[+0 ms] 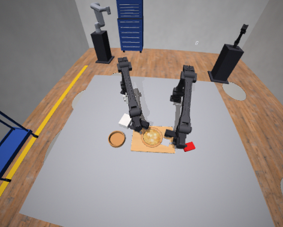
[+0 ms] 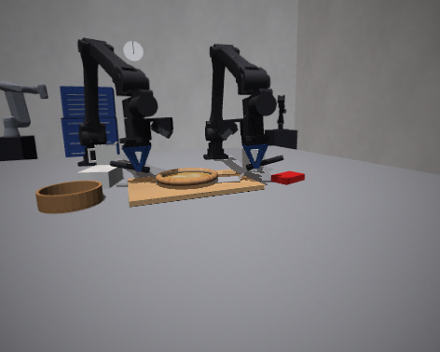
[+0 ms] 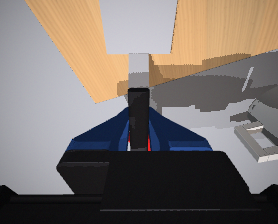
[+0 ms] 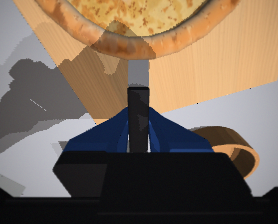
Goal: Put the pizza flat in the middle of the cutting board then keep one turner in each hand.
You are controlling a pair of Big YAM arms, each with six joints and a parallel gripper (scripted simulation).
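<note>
The pizza (image 1: 152, 137) (image 2: 186, 177) (image 4: 145, 15) looks flat and near the middle of the cutting board (image 1: 137, 148) (image 2: 195, 196) (image 3: 220, 30) (image 4: 210, 75). My right gripper (image 2: 140, 166) (image 4: 138, 112) is shut on a turner by its black handle (image 2: 120, 164) (image 4: 138, 102); the blade's far part is hidden under the pizza. My left gripper (image 2: 255, 164) (image 3: 138, 111) is shut on the other turner by its black handle (image 2: 274, 160) (image 3: 138, 102). Its pale blade (image 1: 166, 142) (image 2: 229, 179) (image 3: 137, 25) is low over the board beside the pizza; contact is unclear.
A round brown dish (image 1: 116, 139) (image 2: 69, 196) and a white block (image 1: 125, 121) (image 2: 102, 176) are beside the board, near the right arm. A red block (image 1: 189, 146) (image 2: 288, 177) lies beside the board's other end. A pale object with a square handle (image 3: 257, 150) shows in the left wrist view.
</note>
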